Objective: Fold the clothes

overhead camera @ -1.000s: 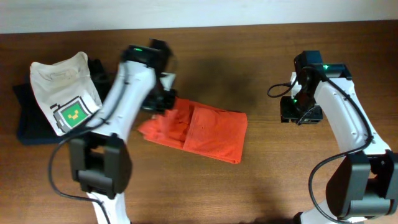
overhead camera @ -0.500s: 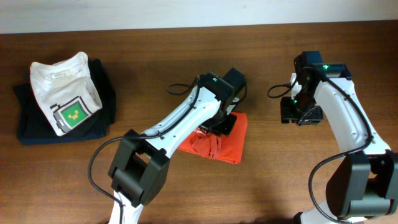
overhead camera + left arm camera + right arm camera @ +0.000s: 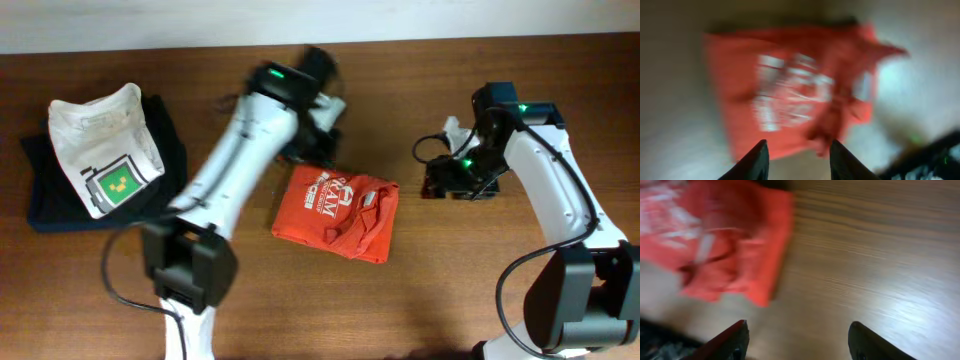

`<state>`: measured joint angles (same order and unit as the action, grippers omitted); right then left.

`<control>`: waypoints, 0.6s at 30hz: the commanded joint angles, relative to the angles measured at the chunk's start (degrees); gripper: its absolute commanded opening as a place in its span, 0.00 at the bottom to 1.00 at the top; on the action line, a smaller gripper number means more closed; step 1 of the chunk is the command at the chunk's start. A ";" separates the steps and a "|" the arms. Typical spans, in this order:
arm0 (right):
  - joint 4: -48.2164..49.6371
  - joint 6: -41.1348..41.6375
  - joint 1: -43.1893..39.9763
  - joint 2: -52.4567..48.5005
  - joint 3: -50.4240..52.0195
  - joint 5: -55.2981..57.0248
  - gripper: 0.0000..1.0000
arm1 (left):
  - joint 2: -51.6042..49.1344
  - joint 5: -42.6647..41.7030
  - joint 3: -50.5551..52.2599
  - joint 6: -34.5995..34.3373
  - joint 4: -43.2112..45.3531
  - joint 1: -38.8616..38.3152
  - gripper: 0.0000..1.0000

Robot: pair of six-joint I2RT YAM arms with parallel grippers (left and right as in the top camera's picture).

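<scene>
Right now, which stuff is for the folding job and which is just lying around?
For the job:
orange-red T-shirt, lettering facing up, rumpled along one side

Just lying about:
white T-shirt with a green pixel graphic
dark navy folded garment underneath it

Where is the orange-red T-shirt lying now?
In the overhead view, the orange-red T-shirt lies near the middle of the table, right of the white T-shirt.

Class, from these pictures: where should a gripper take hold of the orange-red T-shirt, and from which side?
Probably the rumpled right edge of the orange-red T-shirt, approached from the right by the open right gripper. The fabric there bunches into raised folds, while the left edge lies flat on the table.
</scene>
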<state>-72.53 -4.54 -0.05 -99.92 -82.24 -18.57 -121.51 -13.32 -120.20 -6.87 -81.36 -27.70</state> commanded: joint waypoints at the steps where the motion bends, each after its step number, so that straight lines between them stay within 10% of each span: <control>1: 1.27 -5.35 5.55 -1.22 -0.20 -13.81 0.66 | 0.04 2.64 -0.59 0.07 1.14 8.94 0.41; 14: 14.25 -1.38 29.66 -13.92 1.95 -13.49 0.59 | -4.31 2.03 -0.59 0.09 2.40 14.93 0.46; 18: 3.54 0.90 28.37 -15.10 2.56 -3.89 0.35 | -4.31 2.03 -0.59 0.11 2.21 14.91 0.47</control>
<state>-64.51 -5.78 29.50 -115.37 -80.16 -30.35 -125.60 -11.09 -120.62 -6.92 -78.96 -13.04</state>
